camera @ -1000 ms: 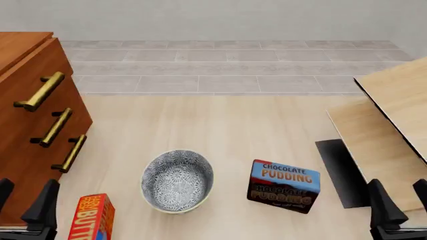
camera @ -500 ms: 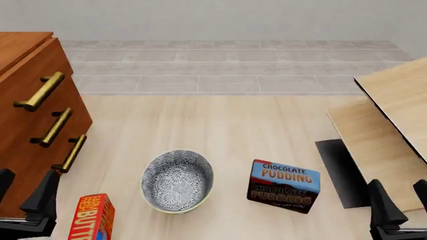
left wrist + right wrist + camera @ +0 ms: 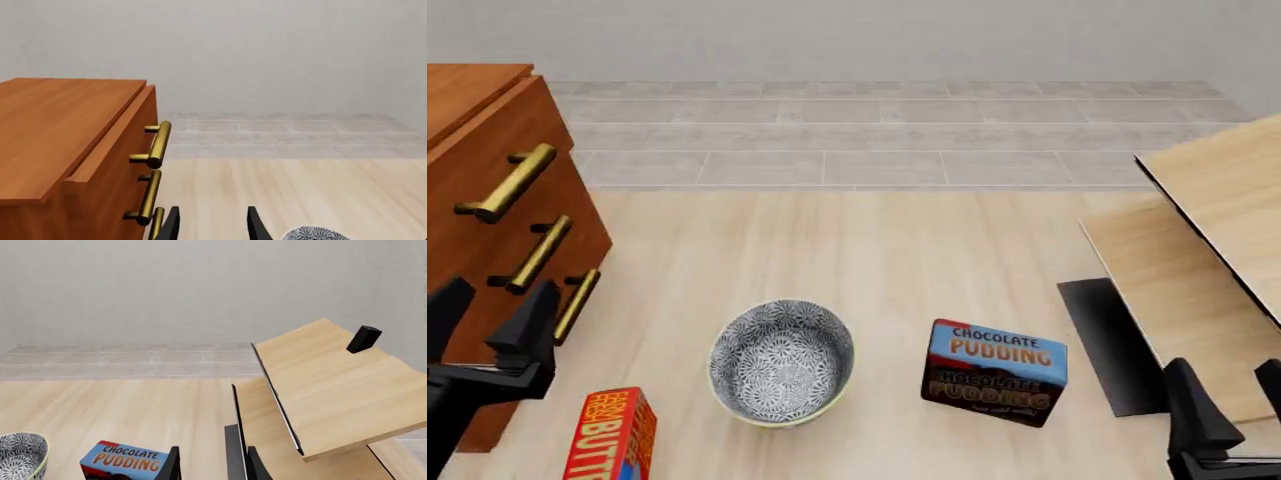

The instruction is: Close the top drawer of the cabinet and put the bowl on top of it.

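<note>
Top drawer point(image 3: 487, 150) stands proud of the cabinet point(image 3: 467, 300) at the table's left edge, its brass handle point(image 3: 510, 183) running long along the front; left pincer point(image 3: 487, 325) is parted and empty, low against the lower drawers, far nearer than the right pincer point(image 3: 1228, 420), also parted and empty; bowl point(image 3: 782, 361) sits upright on the table between them, nearer the left. Left wrist view alone shows the drawer's lip overhanging the front; front view alone shows the whole bowl.

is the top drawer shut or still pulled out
Pulled out: the top drawer front juts forward past the cabinet top, leaving a gap.
</note>
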Action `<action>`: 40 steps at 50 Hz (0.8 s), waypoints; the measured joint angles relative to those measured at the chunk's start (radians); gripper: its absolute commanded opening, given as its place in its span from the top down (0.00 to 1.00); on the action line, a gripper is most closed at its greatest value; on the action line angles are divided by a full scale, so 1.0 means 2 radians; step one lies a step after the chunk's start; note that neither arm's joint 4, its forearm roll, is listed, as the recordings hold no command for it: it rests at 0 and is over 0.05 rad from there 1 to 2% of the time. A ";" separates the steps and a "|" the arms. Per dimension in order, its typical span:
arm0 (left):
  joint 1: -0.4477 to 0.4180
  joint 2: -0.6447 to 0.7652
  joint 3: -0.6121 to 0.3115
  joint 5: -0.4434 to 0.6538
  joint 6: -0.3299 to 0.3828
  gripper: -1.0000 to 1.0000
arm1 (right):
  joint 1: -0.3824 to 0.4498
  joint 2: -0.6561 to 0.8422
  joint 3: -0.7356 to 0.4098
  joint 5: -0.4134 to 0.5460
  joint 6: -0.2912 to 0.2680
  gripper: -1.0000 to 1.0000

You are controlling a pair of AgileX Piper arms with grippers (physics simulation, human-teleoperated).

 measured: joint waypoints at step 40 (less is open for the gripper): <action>0.056 0.253 -0.095 -0.160 0.015 0.00 | -0.006 0.000 -0.001 0.000 0.003 0.00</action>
